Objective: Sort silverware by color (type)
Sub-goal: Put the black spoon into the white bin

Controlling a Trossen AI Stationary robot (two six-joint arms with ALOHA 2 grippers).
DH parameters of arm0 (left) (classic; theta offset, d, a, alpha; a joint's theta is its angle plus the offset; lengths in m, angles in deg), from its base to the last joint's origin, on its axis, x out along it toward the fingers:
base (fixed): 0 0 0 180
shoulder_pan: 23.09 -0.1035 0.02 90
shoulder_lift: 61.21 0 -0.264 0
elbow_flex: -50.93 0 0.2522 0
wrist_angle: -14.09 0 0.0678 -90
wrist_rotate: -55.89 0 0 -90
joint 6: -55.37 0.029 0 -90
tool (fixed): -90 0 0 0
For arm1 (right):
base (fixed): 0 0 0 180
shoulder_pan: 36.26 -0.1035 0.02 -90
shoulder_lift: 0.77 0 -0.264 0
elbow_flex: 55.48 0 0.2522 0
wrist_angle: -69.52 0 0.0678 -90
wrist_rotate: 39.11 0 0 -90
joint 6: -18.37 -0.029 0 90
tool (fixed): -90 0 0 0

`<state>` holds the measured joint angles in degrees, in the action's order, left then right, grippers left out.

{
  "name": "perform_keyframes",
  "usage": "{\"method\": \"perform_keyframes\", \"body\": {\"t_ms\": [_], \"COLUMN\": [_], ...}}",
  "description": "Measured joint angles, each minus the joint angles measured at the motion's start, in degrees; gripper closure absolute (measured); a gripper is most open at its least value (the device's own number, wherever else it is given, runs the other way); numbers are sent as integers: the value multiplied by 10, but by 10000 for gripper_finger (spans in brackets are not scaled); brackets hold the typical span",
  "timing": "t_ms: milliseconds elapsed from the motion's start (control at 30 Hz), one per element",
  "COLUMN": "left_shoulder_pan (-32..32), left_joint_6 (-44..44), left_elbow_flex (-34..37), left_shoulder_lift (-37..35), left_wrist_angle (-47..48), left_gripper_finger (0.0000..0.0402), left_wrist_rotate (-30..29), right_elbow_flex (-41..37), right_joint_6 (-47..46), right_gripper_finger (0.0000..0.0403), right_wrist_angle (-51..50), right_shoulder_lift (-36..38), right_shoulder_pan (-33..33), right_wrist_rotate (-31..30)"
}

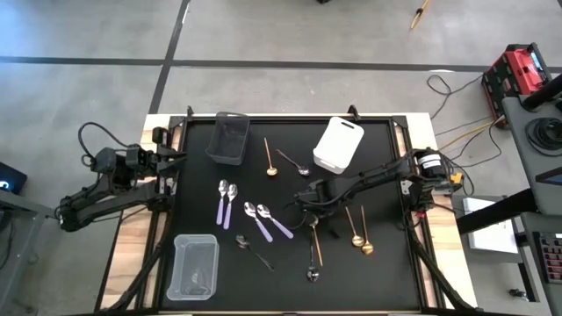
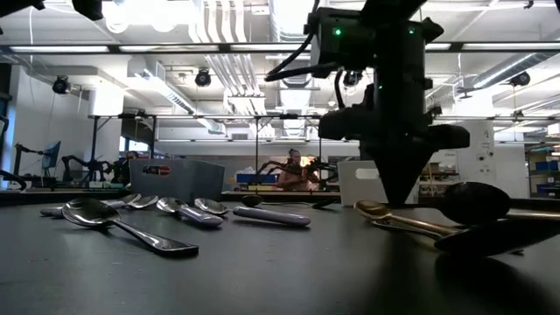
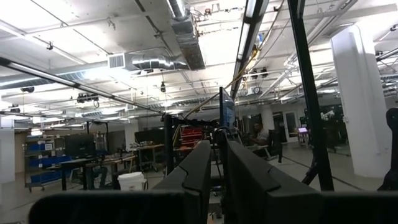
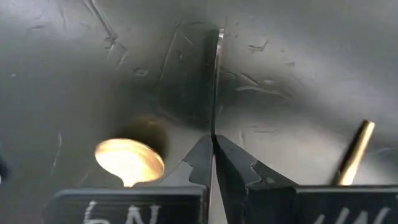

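Spoons lie scattered on the black mat. In the high view I see lilac-handled ones (image 1: 224, 202), gold ones (image 1: 356, 233) and dark ones (image 1: 294, 162). My right gripper (image 1: 307, 204) reaches to the middle of the mat and points down, shut on a thin dark spoon handle (image 4: 216, 93). In the right wrist view a gold spoon bowl (image 4: 129, 158) and a gold handle (image 4: 354, 152) lie on either side of it. The low view shows my right gripper (image 2: 398, 199) with its tip at the mat. My left gripper (image 1: 171, 158) waits, shut, at the table's left edge, touching nothing. My right gripper pinches the dark spoon's slim handle (image 4: 215, 127) between its two fingertips, coming from above and pointing down. The handle shows edge-on and runs straight away from the fingertips. Whether the spoon is off the mat or lies on it, I cannot tell.
A dark mesh bin (image 1: 228, 138) and a white bin (image 1: 339, 145) stand near the far edge, and a clear bin (image 1: 195, 266) sits at the near left. Beside the right gripper lie a gold spoon (image 1: 316, 239) and a silver spoon (image 1: 313, 268).
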<state>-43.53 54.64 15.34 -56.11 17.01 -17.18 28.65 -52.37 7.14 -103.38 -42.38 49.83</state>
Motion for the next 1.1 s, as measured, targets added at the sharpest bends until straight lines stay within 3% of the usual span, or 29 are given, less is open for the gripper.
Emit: {"method": "perform_keyframes", "body": {"t_ms": [267,600,1100], "left_shoulder_pan": [0,0,0], "left_joint_6": [0,0,0], "left_elbow_flex": [0,0,0], "left_shoulder_lift": [0,0,0], "left_wrist_angle": [0,0,0], "left_gripper_finger": [363,363,363], "left_wrist_rotate": [0,0,0], "right_elbow_flex": [2,3,-3], "right_joint_6": [3,7,39], "right_gripper_finger": [385,304,299], "right_wrist_angle": [-2,1,-10], "right_shoulder_lift": [-7,-7,-7], "right_shoulder_pan": [1,2,1], "right_wrist_rotate": [-21,-21,-20]}}
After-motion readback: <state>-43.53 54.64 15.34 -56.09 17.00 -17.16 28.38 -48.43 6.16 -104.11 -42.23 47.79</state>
